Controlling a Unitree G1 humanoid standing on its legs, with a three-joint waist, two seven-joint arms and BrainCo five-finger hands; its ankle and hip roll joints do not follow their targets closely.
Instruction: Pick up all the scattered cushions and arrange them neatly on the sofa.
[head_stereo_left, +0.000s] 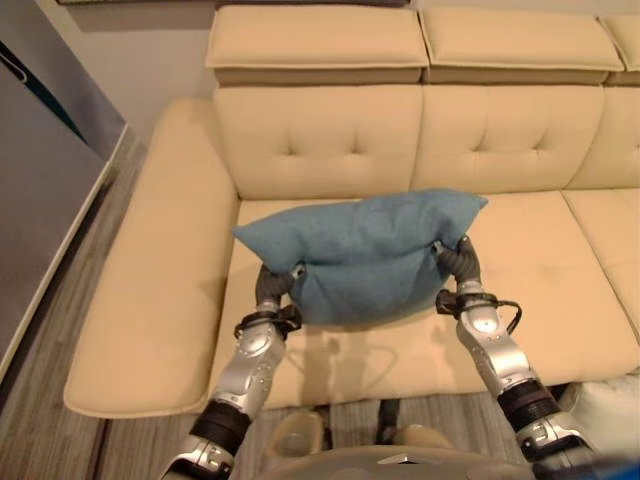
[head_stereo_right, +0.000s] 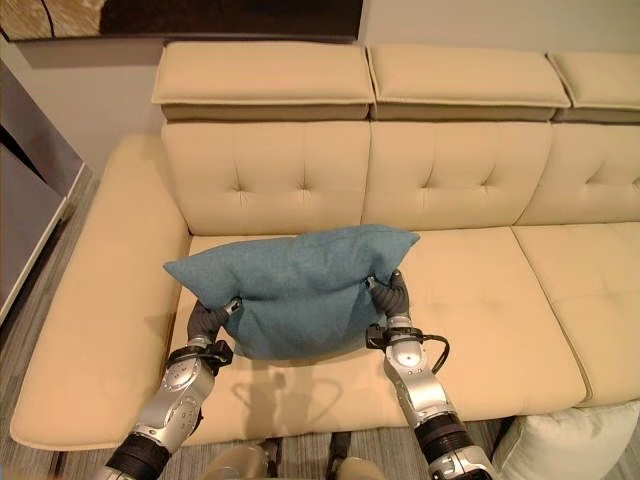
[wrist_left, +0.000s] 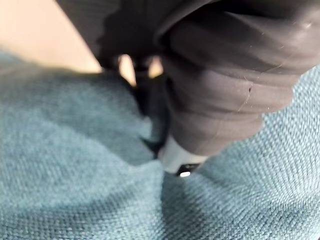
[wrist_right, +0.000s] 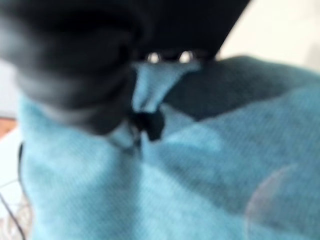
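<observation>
Robot hand left (head_stereo_left: 272, 285) and robot hand right (head_stereo_left: 460, 258) each grasp one blue cushion (head_stereo_left: 365, 255) above one sofa (head_stereo_left: 560, 260).

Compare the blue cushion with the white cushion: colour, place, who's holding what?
Colour: the blue cushion is teal-blue; the white cushion is off-white.
Place: the blue cushion is held over the sofa seat; the white cushion sits low at the sofa's front right corner, off the seat.
Hold: the left hand and right hand each pinch a side of the blue cushion; nothing touches the white cushion.
Shared: both are soft cushions.
</observation>
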